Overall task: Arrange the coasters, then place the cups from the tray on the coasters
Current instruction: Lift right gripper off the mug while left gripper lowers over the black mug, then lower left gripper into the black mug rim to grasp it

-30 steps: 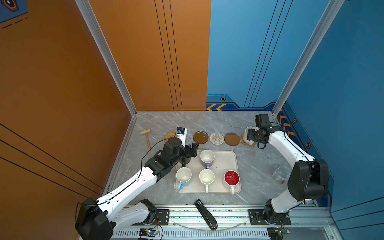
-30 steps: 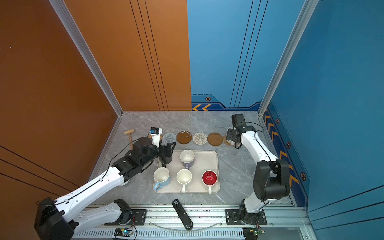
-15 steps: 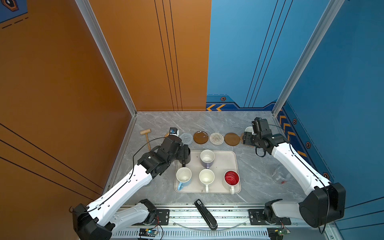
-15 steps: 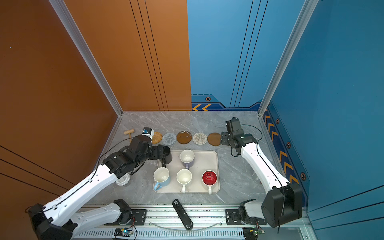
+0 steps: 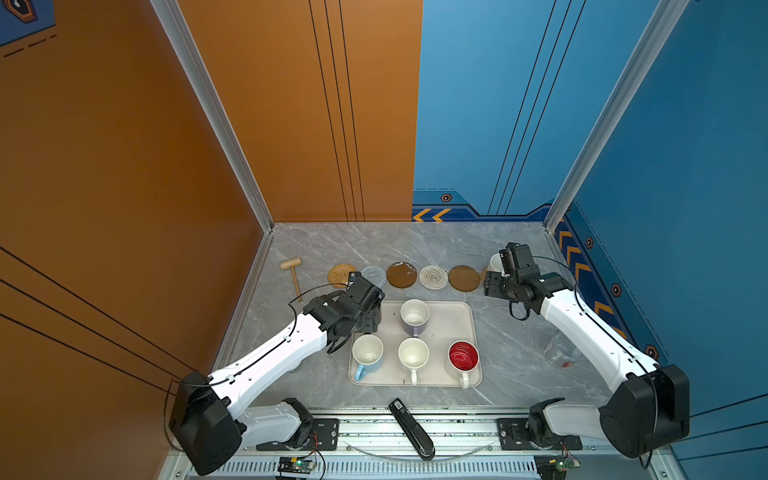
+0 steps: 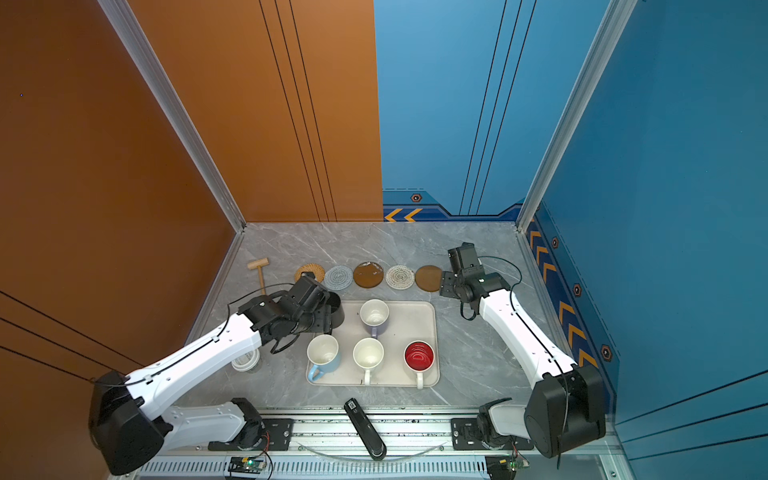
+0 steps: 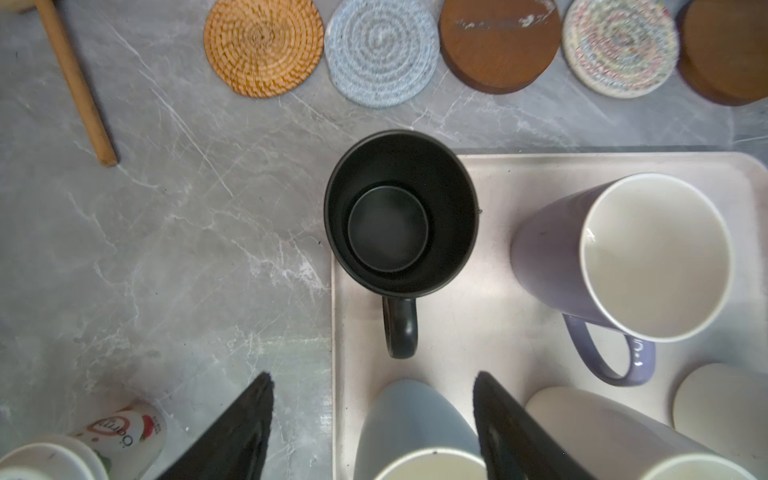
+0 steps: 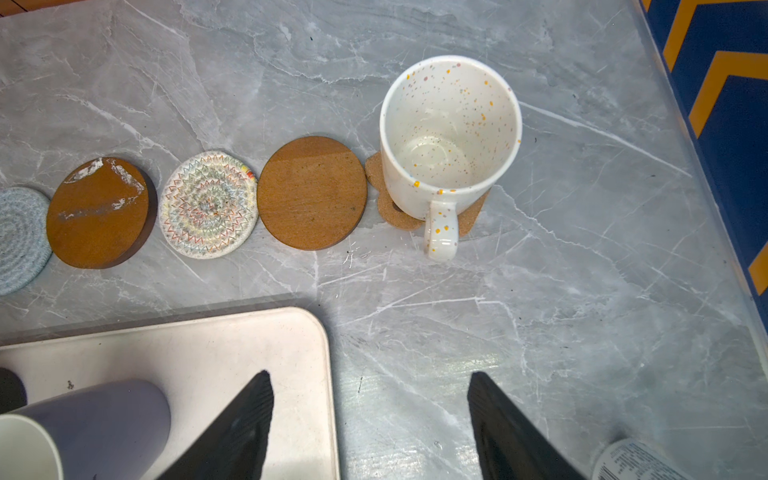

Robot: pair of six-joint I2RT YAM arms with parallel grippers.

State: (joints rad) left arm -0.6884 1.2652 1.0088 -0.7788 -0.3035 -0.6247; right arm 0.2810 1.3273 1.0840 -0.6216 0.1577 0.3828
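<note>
Right gripper (image 8: 370,376) backed off speckled cream mug (image 8: 451,124) on brown paw-shaped coaster (image 8: 397,216); I note its jaws, and left gripper's (image 7: 372,375), spread.

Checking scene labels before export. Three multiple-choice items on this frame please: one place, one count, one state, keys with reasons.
1. Where does the speckled cream handled mug stand? A) on the cream rectangular tray B) on the brown paw-shaped coaster C) in the right gripper
2. How many mugs stand on the tray? A) five B) three C) six
3. The right gripper is: A) shut on a mug B) shut on a coaster C) open, empty
Key: 1 B, coaster edges show under its base. 2 A, black mug, lavender mug, light blue mug, white mug, red-lined mug. 3 C, jaws apart, nothing between.
</note>
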